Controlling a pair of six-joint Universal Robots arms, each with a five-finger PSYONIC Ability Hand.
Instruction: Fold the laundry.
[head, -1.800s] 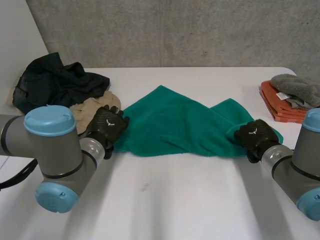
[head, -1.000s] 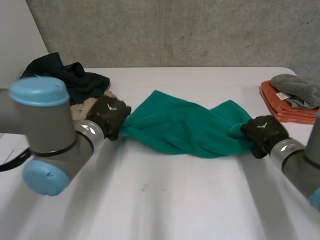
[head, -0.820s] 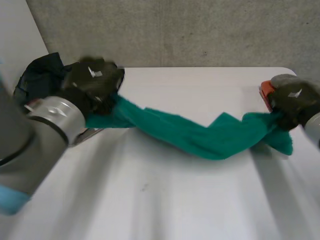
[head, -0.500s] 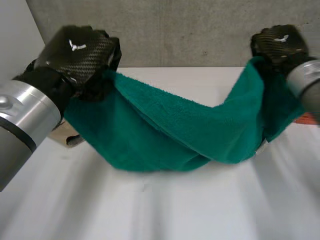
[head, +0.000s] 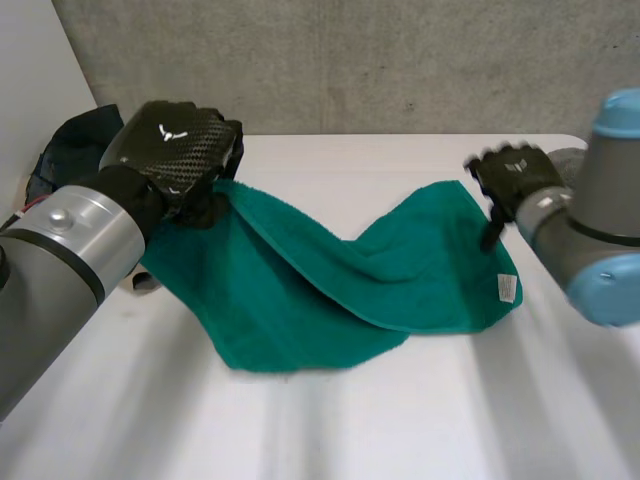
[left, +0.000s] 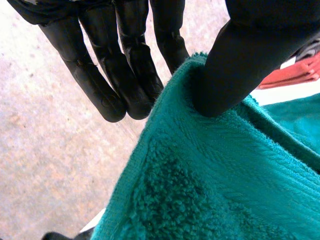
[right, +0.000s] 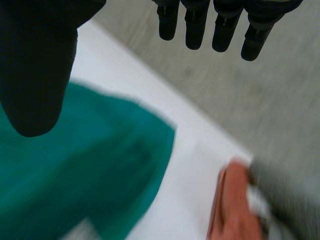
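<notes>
Green towel (head: 300, 300) lies mid-table, crumpled, with one layer lapped slantwise over another. A white label (head: 507, 288) shows near its right edge. The towel's left corner is raised off the table (head: 350, 430); the rest is down on it. Left hand (head: 175, 150) has that raised corner. In the left wrist view the thumb (left: 235, 65) presses the towel's hem (left: 210, 180) against the fingers (left: 125, 70), a firm pinch at the very edge. Right hand (head: 512, 180) is over the towel's far right corner. In the right wrist view its fingers (right: 192, 25) are straight, the thumb is held apart and nothing is in its grasp, with the towel (right: 75, 165) below the palm. Cannot tell from the head view whether one hanging fingertip touches the cloth. Dark clothes (head: 70, 150) are heaped at the table's far left, behind the left hand. An orange cloth (right: 235, 200) with a grey one (right: 287, 195) on it lies beyond the right hand, apart from the towel, with bare white table (right: 192, 165) between. Grey concrete wall (head: 400, 60) behind the table.
</notes>
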